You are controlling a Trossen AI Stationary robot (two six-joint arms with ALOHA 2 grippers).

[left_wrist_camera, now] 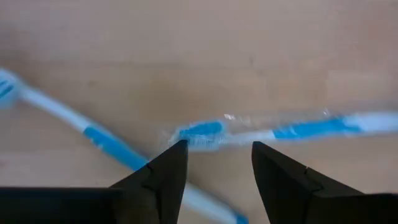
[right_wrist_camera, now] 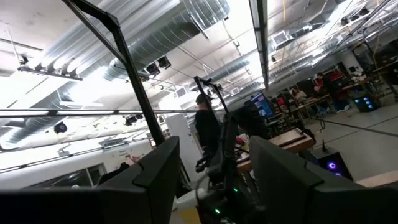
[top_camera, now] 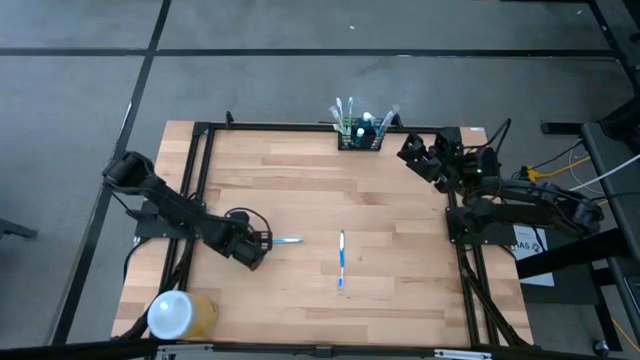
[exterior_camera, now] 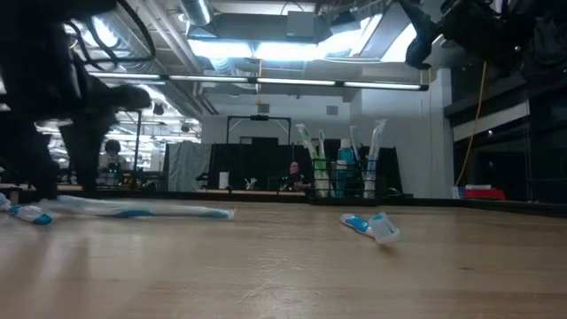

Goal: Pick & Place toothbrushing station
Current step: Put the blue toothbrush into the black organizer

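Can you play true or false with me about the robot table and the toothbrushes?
1. The left gripper is down by a wrapped toothbrush. True.
2. The black toothbrushing station is empty. False: brushes and a tube stand in it.
3. The right gripper holds a toothbrush. False: its fingers are open and hold nothing, up beside the station.
4. A blue and white toothbrush lies flat mid-table. True.
5. The yellow cylinder sits at the table's far edge. False: it is at the near left corner.

Three toothbrushes lie before the distant toothbrushing station.
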